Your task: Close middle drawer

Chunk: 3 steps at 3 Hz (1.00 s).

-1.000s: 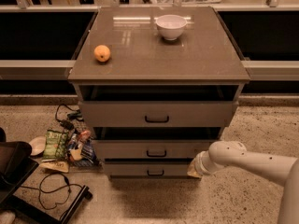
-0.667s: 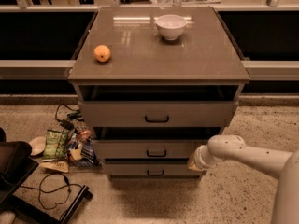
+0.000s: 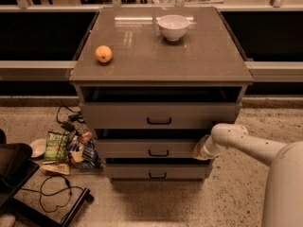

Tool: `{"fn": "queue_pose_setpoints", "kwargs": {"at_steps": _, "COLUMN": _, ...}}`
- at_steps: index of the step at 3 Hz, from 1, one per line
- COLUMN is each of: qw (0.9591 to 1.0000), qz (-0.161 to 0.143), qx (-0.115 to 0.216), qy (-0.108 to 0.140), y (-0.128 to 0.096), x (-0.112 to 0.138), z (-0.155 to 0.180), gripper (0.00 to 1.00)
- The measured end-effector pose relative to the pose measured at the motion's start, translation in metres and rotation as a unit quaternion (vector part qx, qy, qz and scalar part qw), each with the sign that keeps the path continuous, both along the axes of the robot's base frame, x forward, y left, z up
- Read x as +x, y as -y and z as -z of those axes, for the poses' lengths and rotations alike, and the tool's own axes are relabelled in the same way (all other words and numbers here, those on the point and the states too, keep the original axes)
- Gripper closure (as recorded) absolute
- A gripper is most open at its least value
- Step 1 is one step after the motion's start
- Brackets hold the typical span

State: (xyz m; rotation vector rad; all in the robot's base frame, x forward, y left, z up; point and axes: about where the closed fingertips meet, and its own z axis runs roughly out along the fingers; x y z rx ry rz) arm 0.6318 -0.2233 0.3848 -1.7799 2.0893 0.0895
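Gripper point(image 3: 201, 149): risen since 1 second ago, now against the right end of the middle drawer point(image 3: 137, 148) front; its grip state cannot be told. Drawer: 2nd of 3 in cabinet point(image 3: 156, 63), standing well open. Step: making contact. Next: probably a steady, square inward push.

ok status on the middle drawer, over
End effector at right end of the middle drawer front. Drawer looks clearly open, not flush. Nothing seen blocking its path.
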Motion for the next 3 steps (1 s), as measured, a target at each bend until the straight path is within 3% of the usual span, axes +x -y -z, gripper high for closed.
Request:
{"fn": "queue_pose_setpoints", "kwargs": {"at_steps": 1, "qw": 0.9998, "qz": 0.013, "qx": 0.014, "qy": -0.001, "y": 0.008, "x": -0.02, "z": -0.003, "gripper": 1.0}}
{"fn": "queue_pose_setpoints", "kwargs": {"at_steps": 2, "qw": 0.9996, "qz": 0.012, "qx": 0.024, "qy": -0.003, "y": 0.01, "x": -0.059, "z": -0.019, "gripper": 1.0}}
{"fn": "queue_pose_setpoints", "kwargs": {"at_steps": 3, "qw": 0.9995, "qz": -0.016, "qx": 0.023, "qy": -0.018, "y": 0.014, "x": -0.12, "z": -0.049, "gripper": 1.0}}
